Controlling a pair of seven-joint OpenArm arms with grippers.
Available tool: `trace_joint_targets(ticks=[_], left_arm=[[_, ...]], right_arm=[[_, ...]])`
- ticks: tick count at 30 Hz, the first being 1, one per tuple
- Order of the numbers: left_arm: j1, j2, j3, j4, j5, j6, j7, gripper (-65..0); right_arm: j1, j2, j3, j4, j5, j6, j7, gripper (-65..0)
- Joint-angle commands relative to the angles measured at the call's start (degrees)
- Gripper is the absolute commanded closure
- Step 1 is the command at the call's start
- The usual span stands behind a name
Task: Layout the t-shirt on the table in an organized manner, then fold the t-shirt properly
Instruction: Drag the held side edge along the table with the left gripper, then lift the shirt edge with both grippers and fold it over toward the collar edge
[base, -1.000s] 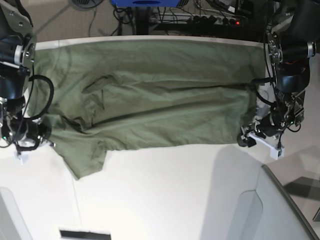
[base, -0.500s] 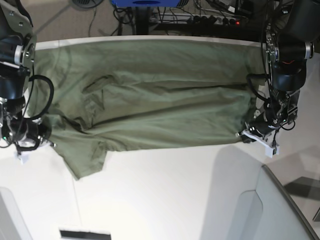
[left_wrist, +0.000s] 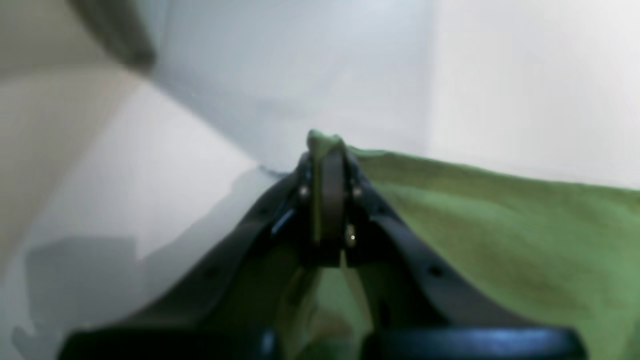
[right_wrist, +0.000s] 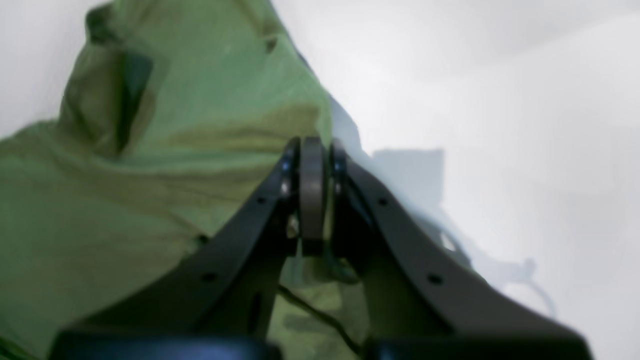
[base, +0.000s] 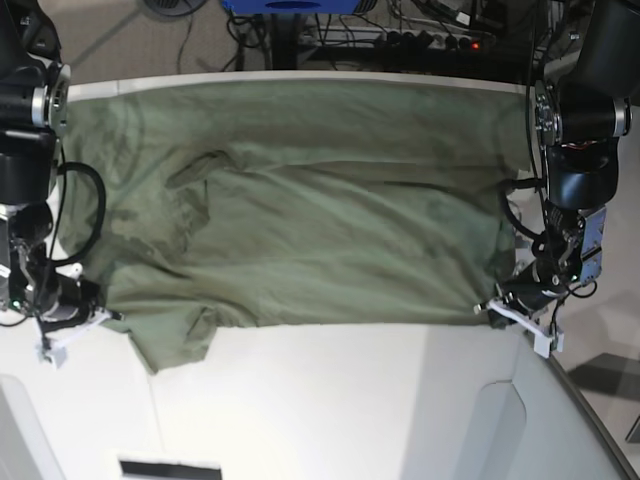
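The olive-green t-shirt (base: 300, 210) lies spread across the white table (base: 330, 400), reaching from the far edge to about mid-table, with one sleeve hanging at the near left. My left gripper (base: 505, 312) is shut on the shirt's near right corner. In the left wrist view the jaws (left_wrist: 325, 150) pinch a tip of green cloth (left_wrist: 500, 240). My right gripper (base: 95, 318) is shut at the shirt's near left corner. In the right wrist view the closed jaws (right_wrist: 312, 150) sit at the edge of the cloth (right_wrist: 150, 175).
A grey raised panel (base: 530, 420) stands at the near right and another (base: 20, 430) at the near left. A black strip (base: 170, 468) lies at the bottom edge. Cables and gear (base: 400, 30) sit beyond the table's far edge.
Both grippers have moved toward the near side, drawing the shirt's near edge with them. The cloth lies wider and flatter, with fewer folds across the middle.
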Motion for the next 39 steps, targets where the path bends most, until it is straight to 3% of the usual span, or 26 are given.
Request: trace_joint_targets(ticks=[1, 8, 13, 25, 37, 39], left_arm=[[-1.40, -0.91, -0.16, 1.91, -0.25, -0.17, 0.45, 0.0], [-1.14, -1.00, -0.42, 7.80, -0.25, -0.17, 4.32, 0.0], [-1.05, -1.79, -0.51, 7.80, -0.25, -0.17, 4.40, 0.0], [1.59, -1.88, -0.16, 8.76, -0.25, -0.17, 4.67, 0.0], [12.23, -3.11, -0.69, 26.96, -0.60, -0.17, 17.06, 0.0], [14.07, -3.37, -0.69, 29.86, -0.60, -0.17, 19.00, 0.0]], right_arm=[[2.17, 1.00, -0.02, 1.19, 0.52, 0.15, 1.15, 0.0], [3.93, 1.88, -0.11, 1.28, 0.52, 0.33, 2.29, 0.0], [3.93, 2.84, -0.11, 1.28, 0.52, 0.41, 5.64, 0.0], [1.99, 2.93, -0.11, 0.75, 0.52, 0.41, 5.55, 0.0], [-1.97, 3.02, -0.11, 1.98, 0.61, 0.41, 5.46, 0.0], [-3.11, 3.02, 0.25, 3.65, 0.69, 0.41, 3.35, 0.0]])
